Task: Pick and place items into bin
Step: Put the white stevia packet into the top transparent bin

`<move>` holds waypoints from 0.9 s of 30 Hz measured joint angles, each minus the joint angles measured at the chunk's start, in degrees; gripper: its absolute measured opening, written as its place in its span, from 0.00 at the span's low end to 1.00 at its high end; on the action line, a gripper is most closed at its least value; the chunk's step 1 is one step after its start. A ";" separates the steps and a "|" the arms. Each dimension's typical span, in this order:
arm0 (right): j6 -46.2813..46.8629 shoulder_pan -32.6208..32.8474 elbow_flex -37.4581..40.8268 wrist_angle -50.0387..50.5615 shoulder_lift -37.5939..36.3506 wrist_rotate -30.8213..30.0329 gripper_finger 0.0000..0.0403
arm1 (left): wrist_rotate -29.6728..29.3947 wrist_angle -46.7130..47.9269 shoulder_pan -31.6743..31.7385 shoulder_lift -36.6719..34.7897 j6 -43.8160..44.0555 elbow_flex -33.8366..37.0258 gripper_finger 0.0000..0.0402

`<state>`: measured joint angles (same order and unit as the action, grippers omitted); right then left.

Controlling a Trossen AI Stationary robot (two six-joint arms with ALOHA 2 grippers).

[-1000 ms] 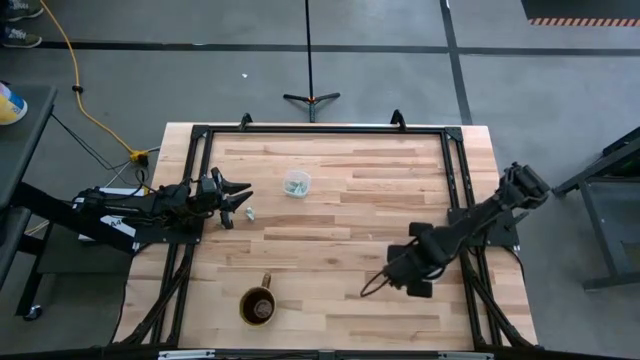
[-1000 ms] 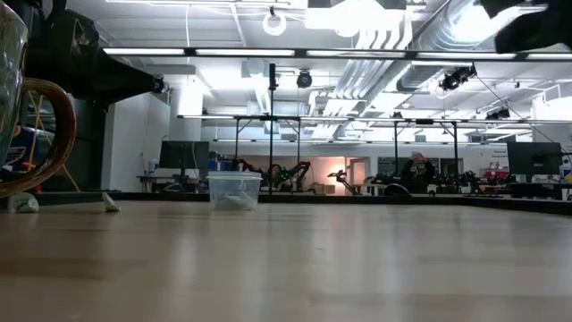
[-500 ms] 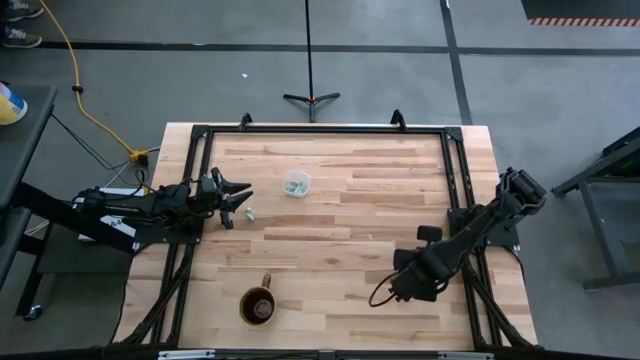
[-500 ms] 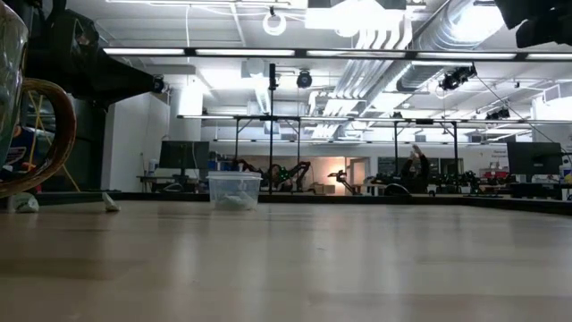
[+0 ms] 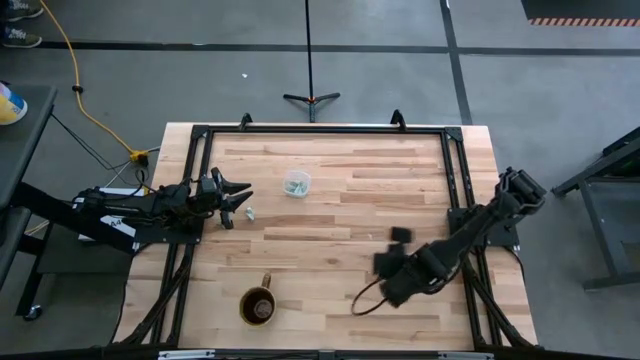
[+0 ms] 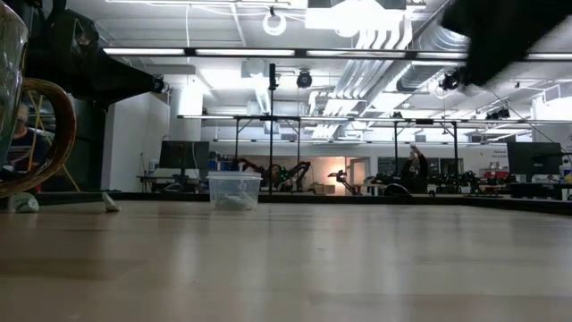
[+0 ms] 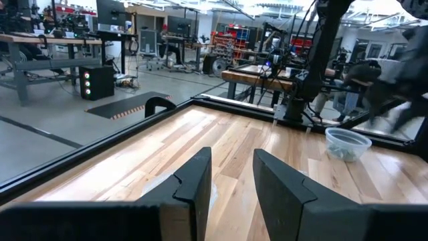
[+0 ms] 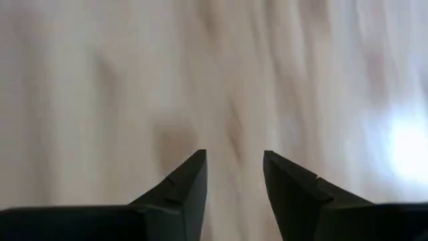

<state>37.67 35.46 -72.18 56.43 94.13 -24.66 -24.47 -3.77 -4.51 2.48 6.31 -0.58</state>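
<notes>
The right tool [image 5: 392,272] hangs over the bare wood of the tabletop [image 5: 400,195] toward its near right part, its two dark fingers [image 8: 180,184] parted with nothing between them and only plain planks below. The left tool [image 5: 238,197] waits at the left edge, released and empty, with one small pale item [image 5: 251,212] lying just beside its tips. A clear bin [image 5: 296,183] stands in the far middle of the tabletop, well apart from the right tool, with pale green-and-white pieces inside, and a brown mug [image 5: 259,306] sits near the front edge.
</notes>
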 joint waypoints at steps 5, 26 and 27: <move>-20.90 -7.07 7.17 -32.22 -0.39 6.73 0.24 | 0.00 -0.01 0.00 0.02 0.01 0.00 0.37; -41.23 -41.77 54.49 -89.95 -34.41 22.59 0.02 | 0.35 0.00 0.00 0.00 0.00 0.00 0.37; -41.03 -41.70 55.59 -87.73 -37.95 22.31 0.02 | 0.35 0.00 0.00 0.02 0.00 0.00 0.37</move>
<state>-3.36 -6.24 -16.59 -31.30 56.18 -2.36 -24.12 -3.77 -4.51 2.50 6.31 -0.58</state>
